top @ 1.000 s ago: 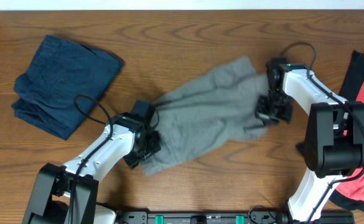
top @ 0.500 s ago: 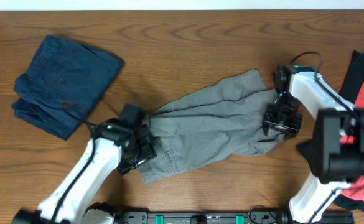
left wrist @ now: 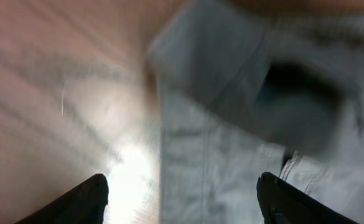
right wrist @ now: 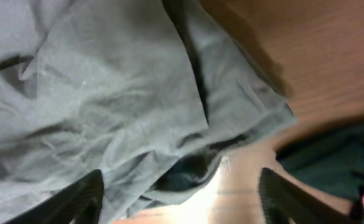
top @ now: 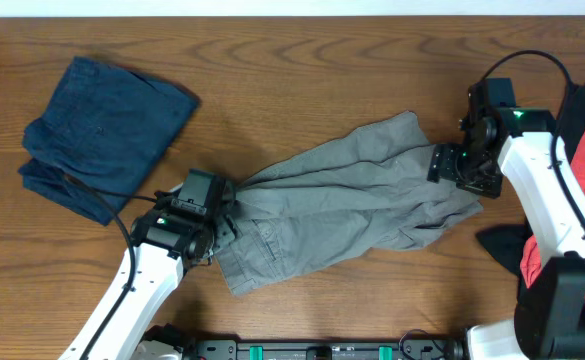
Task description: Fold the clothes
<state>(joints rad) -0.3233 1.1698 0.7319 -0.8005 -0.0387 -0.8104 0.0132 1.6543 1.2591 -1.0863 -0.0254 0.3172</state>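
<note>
The left fingers point(left wrist: 88, 196) are wide apart and hold nothing. They hang over the 8 o'clock end of the grey-khaki woven shorts point(top: 342, 205). The shorts lie rumpled in the middle of the brown wooden surface point(top: 302, 60), stretching toward 2 o'clock. At that end the right fingers point(right wrist: 85, 196) are wide apart and empty too. I think each should pinch a corner down low, then pull the cloth flat before folding. No box or basket shows.

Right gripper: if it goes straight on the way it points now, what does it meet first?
The right gripper would likely meet the grey shorts first: the leg hem lies directly ahead, table underneath. Depth is unclear.
</note>
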